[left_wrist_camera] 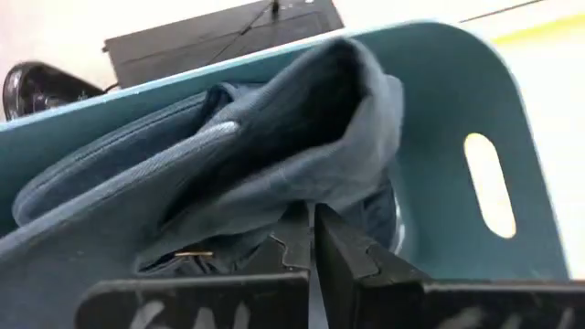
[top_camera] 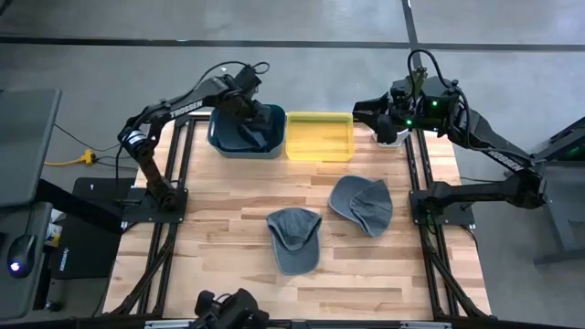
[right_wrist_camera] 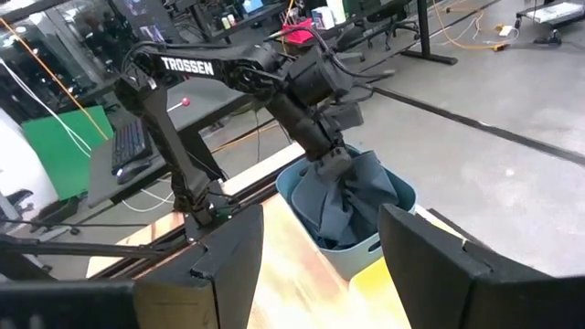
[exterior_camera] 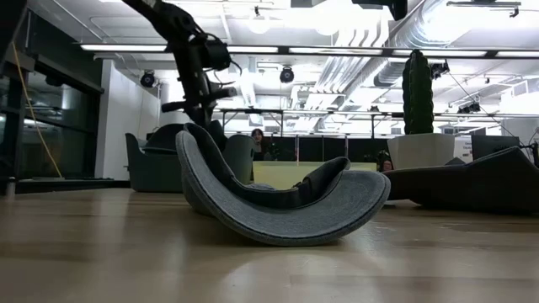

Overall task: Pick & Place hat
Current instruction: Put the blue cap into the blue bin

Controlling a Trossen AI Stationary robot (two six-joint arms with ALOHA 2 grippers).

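A grey-blue hat sits bunched in the blue bin at the table's far edge. My left gripper stands over that bin and is shut on this hat. The right wrist view shows the left gripper above the hat, whose cloth droops into the bin. Two more grey hats lie on the table: one near the middle, brim toward the near edge, and one to its right. My right gripper hovers open at the far right. My left gripper pinches a fold of the hat's cloth between its two shut fingers. It comes from above, pointing down into the bin. The hat hangs bunched below the fingers, its lower part inside the bin.
An empty yellow bin stands right of the blue one at the far edge. In the low view the nearer hat fills the foreground, with the left arm behind it. Bare wood lies to the table's left and near side.
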